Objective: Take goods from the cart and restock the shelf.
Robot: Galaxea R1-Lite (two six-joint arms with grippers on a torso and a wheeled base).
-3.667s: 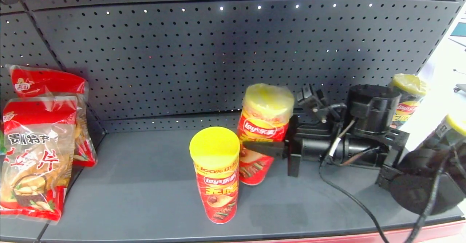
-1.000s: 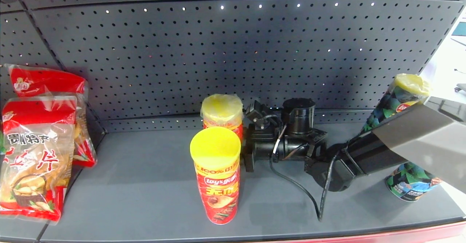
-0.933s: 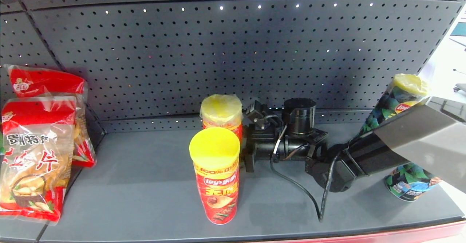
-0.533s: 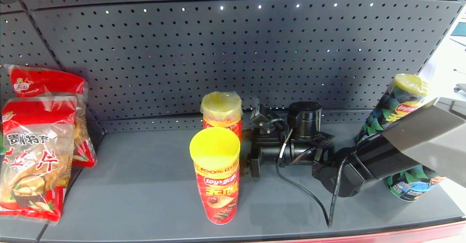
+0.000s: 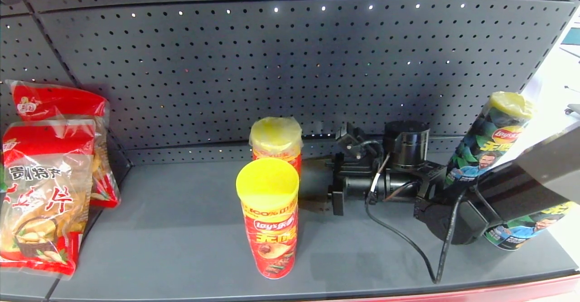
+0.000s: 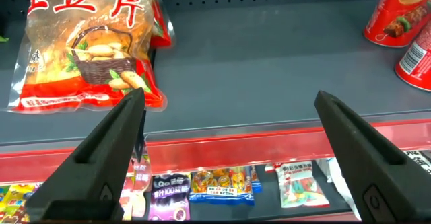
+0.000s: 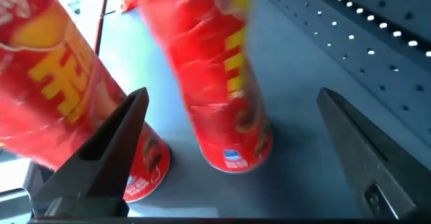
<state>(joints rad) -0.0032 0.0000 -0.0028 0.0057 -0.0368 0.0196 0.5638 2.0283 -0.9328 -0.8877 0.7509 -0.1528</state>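
Two red chip cans with yellow lids stand on the grey shelf [image 5: 181,229]. The front can [image 5: 268,220] is near the middle; the rear can [image 5: 275,139] stands upright just behind it, plastic wrap over its lid. My right gripper [image 5: 317,189] is open, just right of the rear can and apart from it. In the right wrist view the rear can [image 7: 219,83] stands free beyond the open gripper [image 7: 232,96], with the front can [image 7: 60,96] beside it. My left gripper [image 6: 229,97] hangs open and holds nothing, in front of the shelf's red edge [image 6: 222,143].
Red snack bags [image 5: 43,193] lean at the shelf's left end. Two green chip cans [image 5: 491,134] [image 5: 525,232] stand at the right end, close to my right arm. A pegboard wall [image 5: 290,66] backs the shelf. Small packets [image 6: 222,187] fill the shelf below.
The right gripper set the rear can down behind the front can, let go and drew back to the right. The can stays upright.
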